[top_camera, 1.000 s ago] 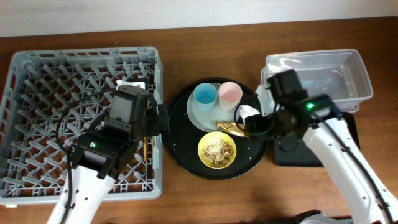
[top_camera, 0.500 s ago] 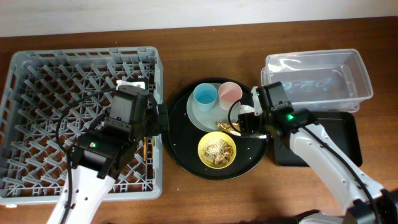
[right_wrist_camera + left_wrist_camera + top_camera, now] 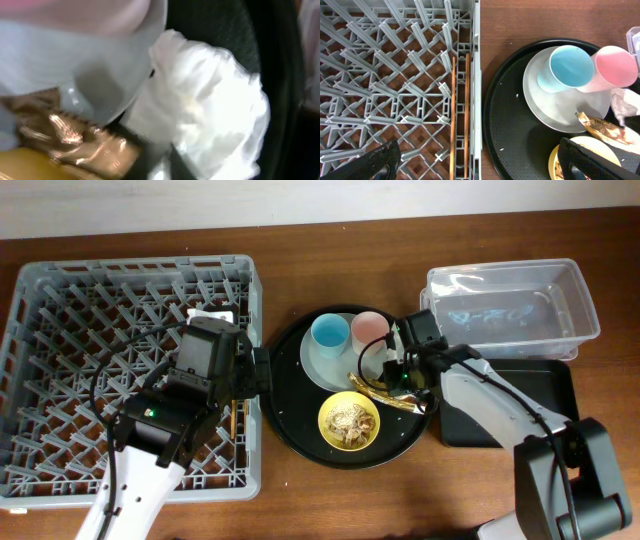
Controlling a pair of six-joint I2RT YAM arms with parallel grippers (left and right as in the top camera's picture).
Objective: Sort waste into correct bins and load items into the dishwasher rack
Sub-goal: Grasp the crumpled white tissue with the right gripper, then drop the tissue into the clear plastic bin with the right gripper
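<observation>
My right gripper [image 3: 399,373] is down on the round black tray [image 3: 290,415], shut on the crumpled white napkin [image 3: 210,110], whose lower edge runs between the blurred dark fingers [image 3: 150,162]. The gold-brown wrapper [image 3: 75,142] lies just left of it, against the plate [image 3: 100,65]. On the plate [image 3: 322,368] stand the blue cup [image 3: 329,333] and the pink cup [image 3: 369,330]. The yellow bowl [image 3: 349,421] holds tan scraps. The chopsticks [image 3: 460,115] lie in the grey rack [image 3: 60,290] along its right wall. My left gripper [image 3: 485,165] hangs open above that wall, holding nothing.
The clear tub [image 3: 510,305] sits at the back right, with the shallow black rectangular tray [image 3: 545,395] in front of it. The right arm stretches from the front right across that tray. The left arm covers the rack's front right part.
The right gripper swung left from beside the clear tub, dropped onto the round tray by the pink cup, and shut on the napkin. The left arm has not moved.
</observation>
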